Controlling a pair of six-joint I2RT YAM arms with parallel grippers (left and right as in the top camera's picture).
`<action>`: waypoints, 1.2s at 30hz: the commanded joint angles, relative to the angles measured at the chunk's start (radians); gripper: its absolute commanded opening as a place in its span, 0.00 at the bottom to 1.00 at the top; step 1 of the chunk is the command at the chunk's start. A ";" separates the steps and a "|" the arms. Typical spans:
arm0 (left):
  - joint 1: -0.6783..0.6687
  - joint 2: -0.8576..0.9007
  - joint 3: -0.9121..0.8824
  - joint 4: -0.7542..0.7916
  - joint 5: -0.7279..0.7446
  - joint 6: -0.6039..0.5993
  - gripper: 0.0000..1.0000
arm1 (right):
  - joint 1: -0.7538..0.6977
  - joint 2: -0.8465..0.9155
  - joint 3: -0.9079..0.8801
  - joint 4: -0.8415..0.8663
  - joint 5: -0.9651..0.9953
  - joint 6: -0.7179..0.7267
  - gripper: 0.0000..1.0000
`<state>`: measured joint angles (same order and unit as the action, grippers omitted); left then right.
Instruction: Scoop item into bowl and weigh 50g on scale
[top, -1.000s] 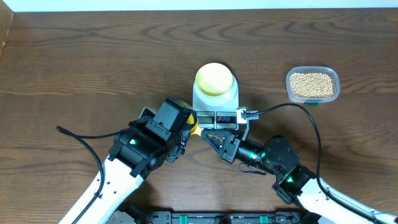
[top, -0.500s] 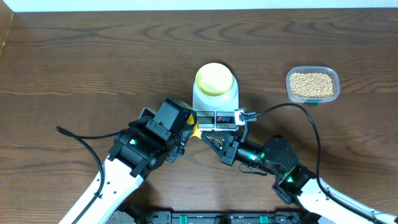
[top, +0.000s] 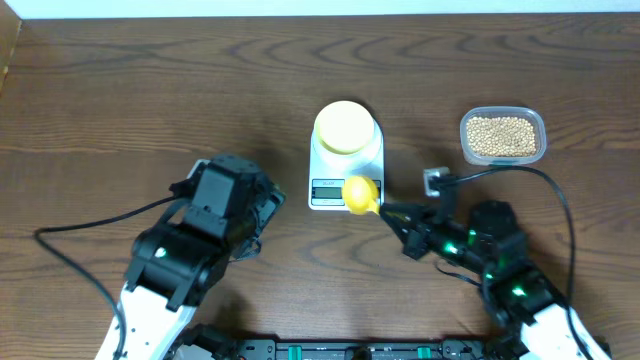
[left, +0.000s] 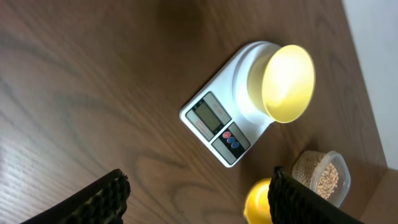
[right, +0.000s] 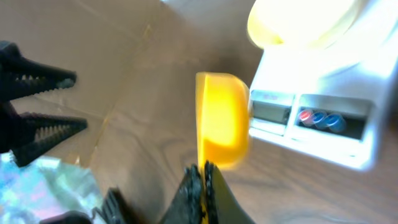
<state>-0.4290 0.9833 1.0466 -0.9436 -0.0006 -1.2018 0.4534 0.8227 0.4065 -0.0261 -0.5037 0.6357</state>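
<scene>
Arms: right jaws pinch scoop (top: 360, 194) by scale (top: 328, 185) | left jaws spread

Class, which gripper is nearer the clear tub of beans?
Right. The right gripper, holding the scoop, is off the scale toward the tub; the left gripper is to the left of the scale.

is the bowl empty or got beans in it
Empty: the bowl on the scale shows a bare yellow inside, nothing in it.
</scene>
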 joint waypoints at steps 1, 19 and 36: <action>0.010 -0.019 -0.003 -0.013 -0.013 0.106 0.88 | -0.069 -0.141 0.122 -0.267 0.060 -0.212 0.01; -0.222 0.424 -0.003 0.277 -0.013 0.076 0.07 | -0.146 -0.307 0.353 -0.729 0.469 -0.343 0.01; -0.310 0.795 -0.003 0.599 -0.010 0.084 0.07 | -0.146 -0.305 0.351 -0.706 0.577 -0.326 0.01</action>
<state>-0.7353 1.7527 1.0466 -0.3714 -0.0025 -1.1248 0.3134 0.5171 0.7448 -0.7361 0.0498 0.3096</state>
